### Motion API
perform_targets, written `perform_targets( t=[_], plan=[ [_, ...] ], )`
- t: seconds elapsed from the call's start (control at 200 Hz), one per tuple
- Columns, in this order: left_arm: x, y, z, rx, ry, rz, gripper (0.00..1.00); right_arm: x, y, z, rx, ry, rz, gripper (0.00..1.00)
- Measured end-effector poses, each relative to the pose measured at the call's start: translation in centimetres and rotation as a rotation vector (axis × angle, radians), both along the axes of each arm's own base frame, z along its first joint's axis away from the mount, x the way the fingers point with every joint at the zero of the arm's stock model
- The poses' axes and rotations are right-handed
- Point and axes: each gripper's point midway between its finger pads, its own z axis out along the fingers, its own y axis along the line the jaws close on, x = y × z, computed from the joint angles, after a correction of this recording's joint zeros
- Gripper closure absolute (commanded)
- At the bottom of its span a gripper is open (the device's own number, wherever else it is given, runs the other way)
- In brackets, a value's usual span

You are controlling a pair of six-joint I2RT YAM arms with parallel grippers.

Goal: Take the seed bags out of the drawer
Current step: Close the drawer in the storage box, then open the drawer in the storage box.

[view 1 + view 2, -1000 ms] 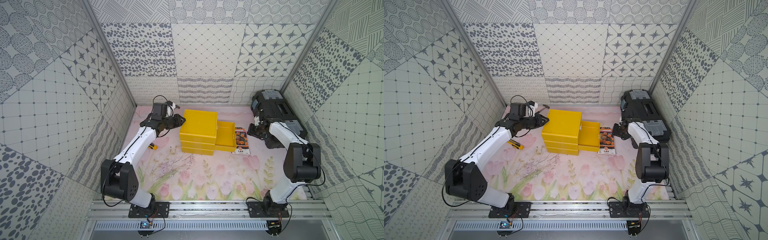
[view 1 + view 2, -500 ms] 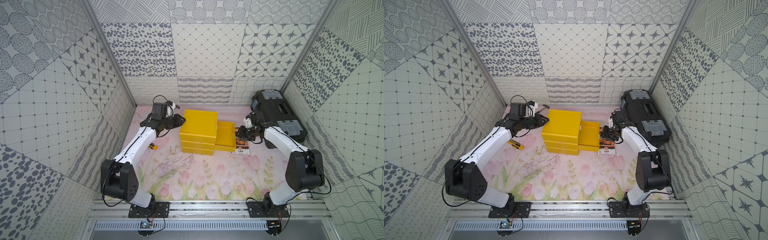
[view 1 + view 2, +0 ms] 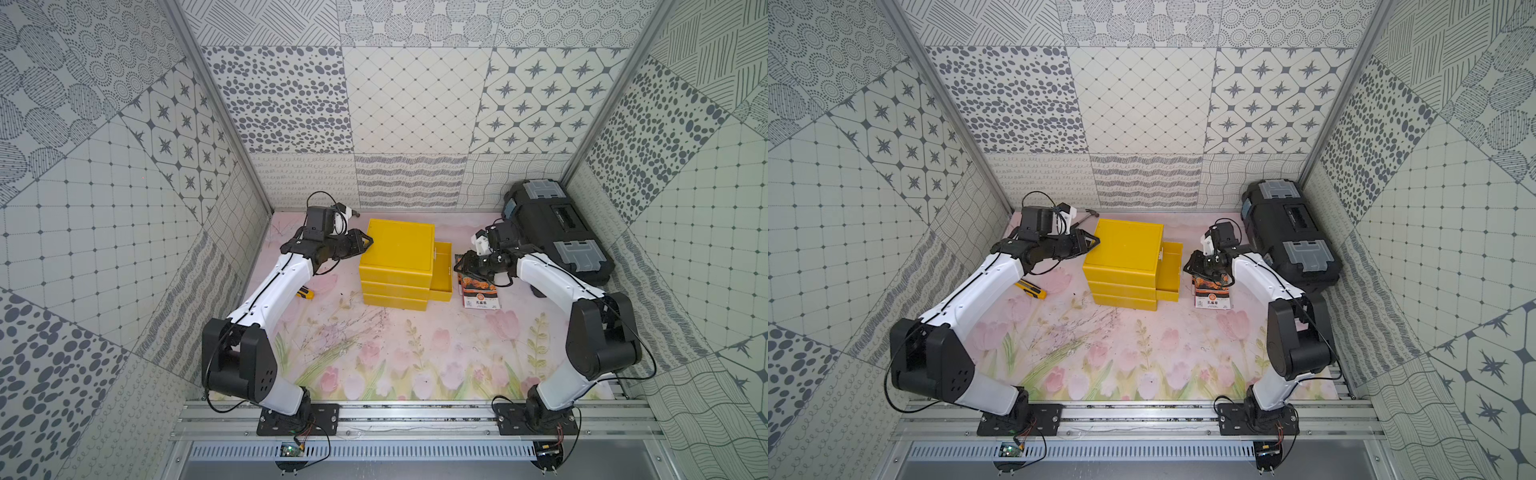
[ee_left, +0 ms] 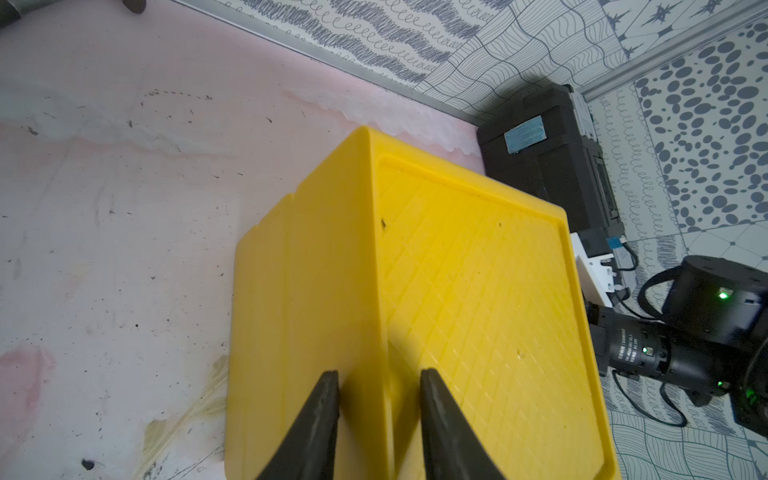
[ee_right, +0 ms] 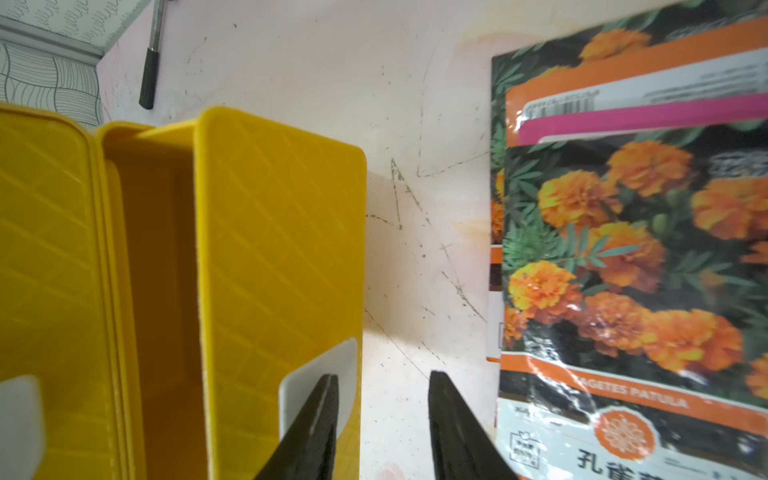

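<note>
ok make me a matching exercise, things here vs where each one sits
1 yellow plastic drawer cabinet
2 glossy orange-flower seed bags
3 black plastic toolbox
4 yellow-and-black utility knife

A far right corner
B lying flat beside the open drawer
C centre, one drawer pulled out
D lying left of the cabinet

Pairs: 1-C, 2-B, 3-A, 4-D

The seed bags (image 3: 480, 291) lie flat and overlapping on the tabletop (image 3: 395, 353), beside the open drawer (image 3: 443, 266). Orange marigolds face up.
</note>
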Motion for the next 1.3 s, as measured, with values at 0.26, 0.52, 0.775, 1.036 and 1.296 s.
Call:
perform_targets(
  t=[0.26, 0.52, 0.775, 1.036, 1.296],
  plan=[
    [-0.8, 0.1, -0.1, 0.004, 0.022, -0.002, 0.60, 0.7, 4.1, -0.4, 0.075, 0.023, 0.043, 0.59],
    [-1.2, 0.5, -0.1, 0.020, 0.030, 0.013, 0.61, 1.6, 6.9, -0.8, 0.117, 0.041, 0.048, 0.59],
    [-1.1, 1.1, 0.0, 0.040, 0.023, 0.041, 0.69, 1.6, 8.3, -2.9, 0.096, 0.090, 0.040, 0.59],
    [-0.5, 1.3, 0.3, 0.047, -0.002, 0.057, 0.79, 1.7, 8.1, -3.0, 0.059, 0.072, 0.042, 0.59],
    [-0.4, 1.4, 0.3, 0.046, -0.005, 0.057, 0.78, 2.2, 8.2, -3.0, 0.045, 0.055, 0.049, 0.62]
  ],
)
